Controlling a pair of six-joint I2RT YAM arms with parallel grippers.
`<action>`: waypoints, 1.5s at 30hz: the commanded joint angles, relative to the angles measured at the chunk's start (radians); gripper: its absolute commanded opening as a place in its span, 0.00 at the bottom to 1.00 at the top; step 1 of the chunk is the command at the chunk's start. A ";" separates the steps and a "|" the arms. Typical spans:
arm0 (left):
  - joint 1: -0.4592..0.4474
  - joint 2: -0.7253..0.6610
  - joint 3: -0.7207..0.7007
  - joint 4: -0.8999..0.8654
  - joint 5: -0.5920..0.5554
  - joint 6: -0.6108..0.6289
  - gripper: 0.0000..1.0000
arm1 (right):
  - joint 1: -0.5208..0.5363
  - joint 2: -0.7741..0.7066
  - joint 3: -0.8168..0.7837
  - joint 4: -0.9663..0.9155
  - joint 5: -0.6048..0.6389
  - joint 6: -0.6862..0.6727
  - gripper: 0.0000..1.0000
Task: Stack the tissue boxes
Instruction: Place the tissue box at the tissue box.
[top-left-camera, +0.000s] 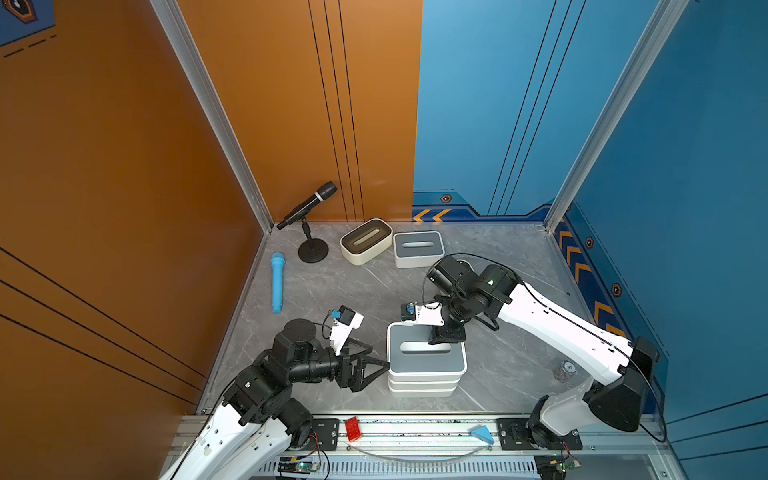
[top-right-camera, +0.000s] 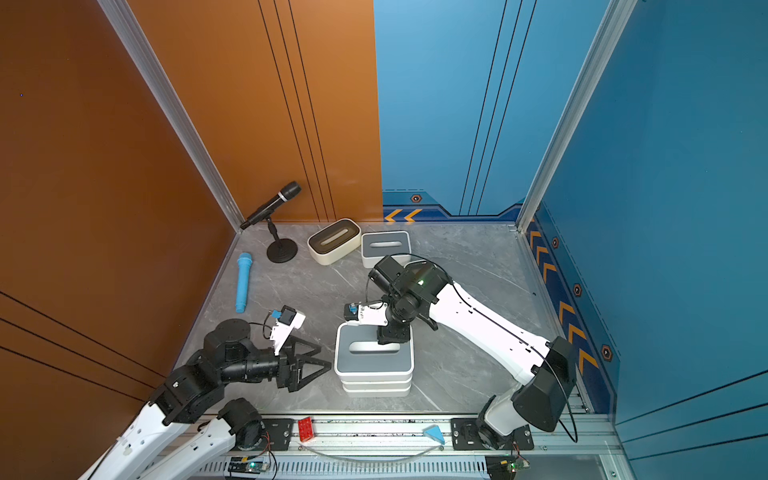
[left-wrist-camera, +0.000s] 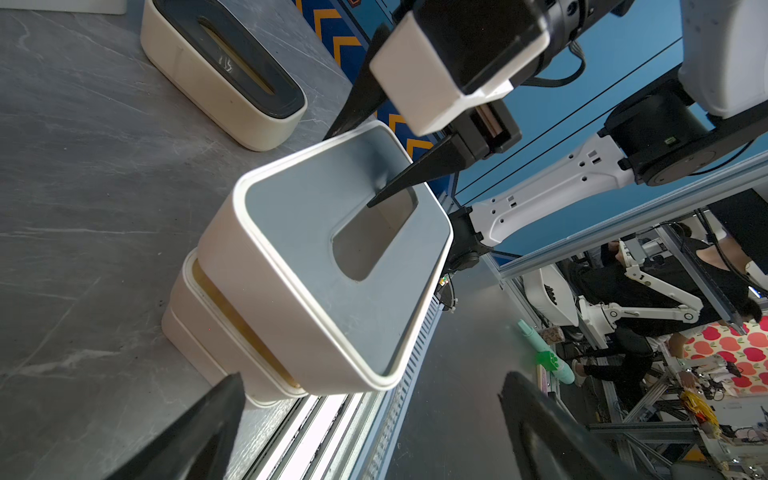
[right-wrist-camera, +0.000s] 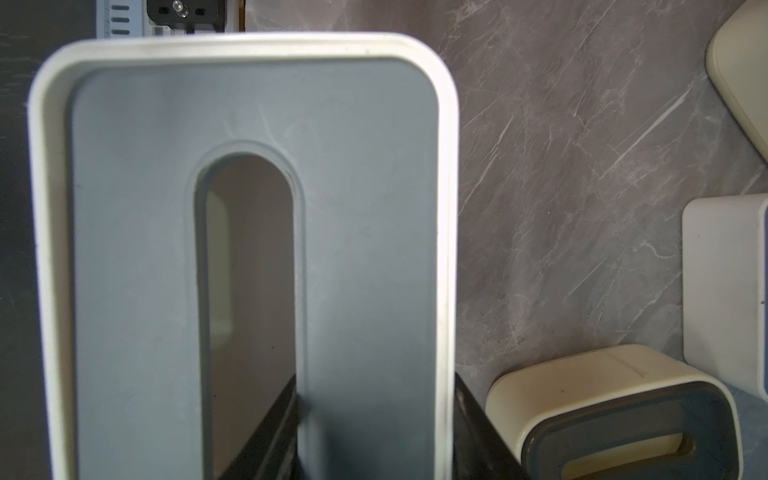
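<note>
right gripper (top-left-camera: 445, 340): pinching top grey-lid box (top-left-camera: 424, 361) via slot | left gripper (top-left-camera: 380, 356): spread, beside stack (top-left-camera: 422, 388)

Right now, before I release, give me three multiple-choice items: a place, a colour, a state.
1. Where is the brown-lidded box? A on the stack; B at the back wall beside a grey-lidded box; C on the rail.
2. What colour is the lid of the top box? A grey; B red; C green.
3. The right pincer is: A open; B shut on the top box; C unseen.
Key: B, it sits at the back in both top views; A, grey surrounds the slot; B, one finger is inside the slot, one outside the wall.
</note>
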 joint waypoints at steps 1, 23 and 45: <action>-0.010 0.002 -0.009 0.017 0.018 -0.002 0.98 | 0.004 0.001 -0.006 0.016 -0.003 0.016 0.30; -0.014 0.002 -0.009 0.017 0.019 -0.004 0.98 | 0.005 0.005 -0.022 0.027 0.001 0.030 0.31; -0.014 0.006 -0.009 0.018 0.019 -0.004 0.98 | 0.007 0.004 -0.042 0.043 0.017 0.042 0.31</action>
